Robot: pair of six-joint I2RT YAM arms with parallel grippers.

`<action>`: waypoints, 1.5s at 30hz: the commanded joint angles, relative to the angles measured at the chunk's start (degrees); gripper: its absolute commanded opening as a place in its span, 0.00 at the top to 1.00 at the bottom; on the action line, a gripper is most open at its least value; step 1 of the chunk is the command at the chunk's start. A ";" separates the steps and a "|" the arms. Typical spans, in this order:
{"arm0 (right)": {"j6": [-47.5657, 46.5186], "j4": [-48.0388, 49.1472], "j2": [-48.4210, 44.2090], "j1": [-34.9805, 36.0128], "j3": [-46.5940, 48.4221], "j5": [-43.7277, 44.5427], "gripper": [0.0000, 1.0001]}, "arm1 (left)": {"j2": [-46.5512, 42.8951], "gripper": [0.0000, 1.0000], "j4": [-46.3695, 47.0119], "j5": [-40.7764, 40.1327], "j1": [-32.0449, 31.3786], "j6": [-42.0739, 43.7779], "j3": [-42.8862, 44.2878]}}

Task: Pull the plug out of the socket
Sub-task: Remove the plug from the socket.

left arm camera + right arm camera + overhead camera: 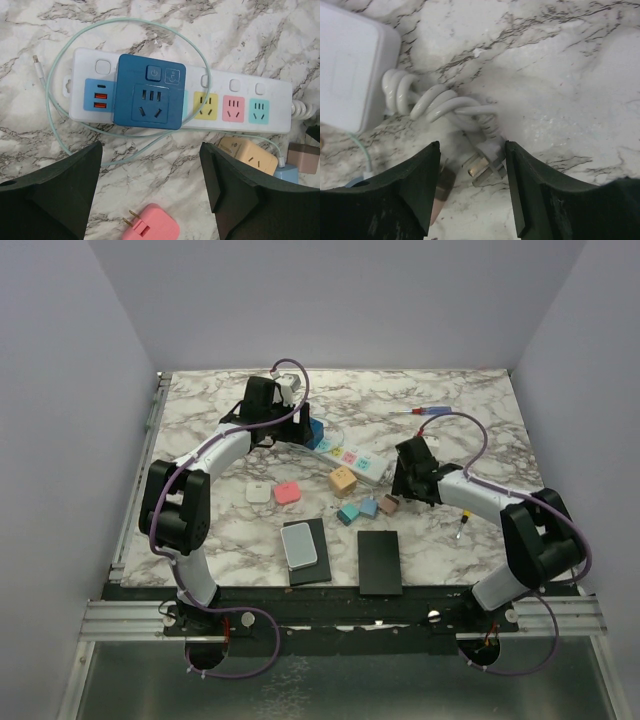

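**Table** (470,390): white marble-pattern top with grey veins, walled on three sides.

**Strip** (272,107): the socket; long white plastic bar with rounded corners, lying at the table's middle rear. One row of pastel faces: orange USB ports, yellow, pink and teal outlets, each with a white button above it.
- Holds: blue plug (150,92), a dark blue, glossy, square block with its own outlet and two buttons. It is seated near the strip's USB end and hides the face beneath it.
- The other visible outlets hold nothing.

**Cord** (440,102): thick, white and coiled at the strip's far end. It ends in a cord plug (487,162) lying flat on the marble with its prongs bare.

**Cable** (47,105): thin and mint green, looped around and over the strip.

**Loose items:** pink plug (152,229), cut off by the frame edge; orange cube (248,155); brown cube (304,157), cut off; two dark slabs (379,562) near the bases.

**Left gripper** (151,150): black fingers spread, nothing between them, just on the near side of the blue plug.

**Right gripper** (472,150): fingers parted either side of the cord plug. Contact cannot be made out.
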 commanded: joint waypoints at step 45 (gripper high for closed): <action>-8.69 5.35 10.17 -6.40 5.44 1.96 0.76 | 12.97 0.17 1.69 -16.94 -6.13 1.70 10.87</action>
